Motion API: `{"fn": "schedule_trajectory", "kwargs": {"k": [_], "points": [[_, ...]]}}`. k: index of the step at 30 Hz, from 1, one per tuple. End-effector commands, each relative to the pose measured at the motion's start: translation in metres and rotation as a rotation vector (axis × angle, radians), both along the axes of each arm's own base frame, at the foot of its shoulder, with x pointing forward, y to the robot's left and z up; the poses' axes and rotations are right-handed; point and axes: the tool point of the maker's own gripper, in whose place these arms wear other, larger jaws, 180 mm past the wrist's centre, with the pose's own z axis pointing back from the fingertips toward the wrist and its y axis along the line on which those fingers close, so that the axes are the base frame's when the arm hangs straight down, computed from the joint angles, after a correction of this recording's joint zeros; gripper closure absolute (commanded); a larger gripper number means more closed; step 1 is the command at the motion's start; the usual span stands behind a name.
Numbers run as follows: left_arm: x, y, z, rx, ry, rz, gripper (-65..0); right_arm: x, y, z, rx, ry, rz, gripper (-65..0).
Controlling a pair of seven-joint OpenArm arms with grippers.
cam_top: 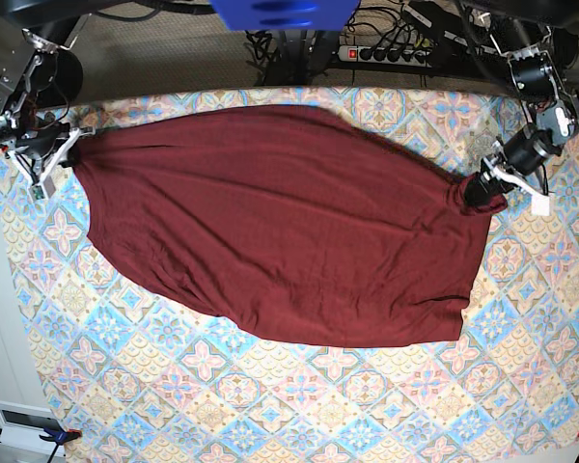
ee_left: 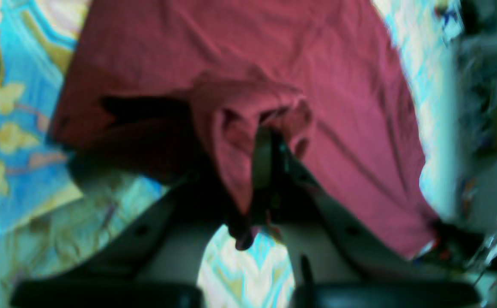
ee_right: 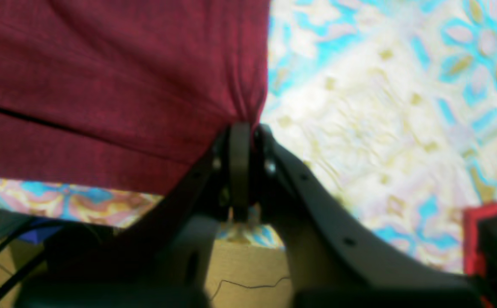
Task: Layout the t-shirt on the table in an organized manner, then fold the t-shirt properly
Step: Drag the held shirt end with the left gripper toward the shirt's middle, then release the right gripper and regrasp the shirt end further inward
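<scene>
Maroon knit: the t-shirt (cam_top: pixel 280 227) lay spread across the upper and middle part of the table (cam_top: pixel 299 415), stretched between the two arms.
Left fingers: the left gripper (cam_top: pixel 484 188) had its fingers pinched shut on a bunched corner of the t-shirt at the base view's right; in the left wrist view the cloth wrapped over the closed tips of the left gripper (ee_left: pixel 269 137).
Right fingers: the right gripper (cam_top: pixel 63 154) was likewise clamped narrow on the cloth's edge at the base view's left; the right wrist view showed gathers running into the closed tips of the right gripper (ee_right: pixel 244 130).
Lift: both held corners looked raised off the table, though how far could not be judged; the middle of the cloth rested on the table.
Long axis: it ran across the table from the left of the base view to the right, dipping a little toward the near right.
Facing: neck, hem and sleeves could not be told apart; no sleeve showed as a separate shape.
Done so far: the garment was pulled out roughly flat, with soft wrinkles and a rounded, sagging lower edge.
Left to do: by my judgement the layout was not finished, since the outline was uneven and the sleeves unsorted, and no fold had been made.
</scene>
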Motion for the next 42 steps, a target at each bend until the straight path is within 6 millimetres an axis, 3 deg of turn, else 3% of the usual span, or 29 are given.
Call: {"fn": "schedule_trajectory", "kwargs": {"k": [1,11,14,20,26,31,38,42], "points": [[0.012,0.008,0.014,-0.008,-0.055,0.027,0.0,0.009,-0.007,0.013,-0.02,-0.041,0.002,0.0],[0.052,0.008,0.007,-0.133,-0.094,0.128,0.0,0.008,-0.008,0.011,-0.016,-0.039,-0.001,0.0],[0.062,0.0,0.006,-0.114,-0.098,0.124,0.0,0.021,-0.008,0.018,-0.016,-0.07,-0.002,0.0],[0.06,-0.011,-0.013,-0.06,-0.041,0.111,0.0,0.026,-0.007,0.021,-0.013,-0.084,-0.002,-0.7],[0.059,-0.009,-0.023,0.005,-0.022,0.123,0.0,0.026,-0.007,0.024,-0.018,-0.09,0.001,-10.2],[0.058,-0.008,-0.026,0.024,-0.008,0.119,0.0,0.031,-0.003,0.037,-0.047,-0.128,0.025,-12.7],[0.061,-0.004,-0.023,0.028,-0.029,0.138,0.0,0.026,0.025,0.055,-0.099,-0.173,0.118,-13.9],[0.053,-0.005,-0.042,-0.014,0.018,0.16,0.0,0.018,0.086,0.042,-0.063,-0.143,0.324,-13.9]]}}
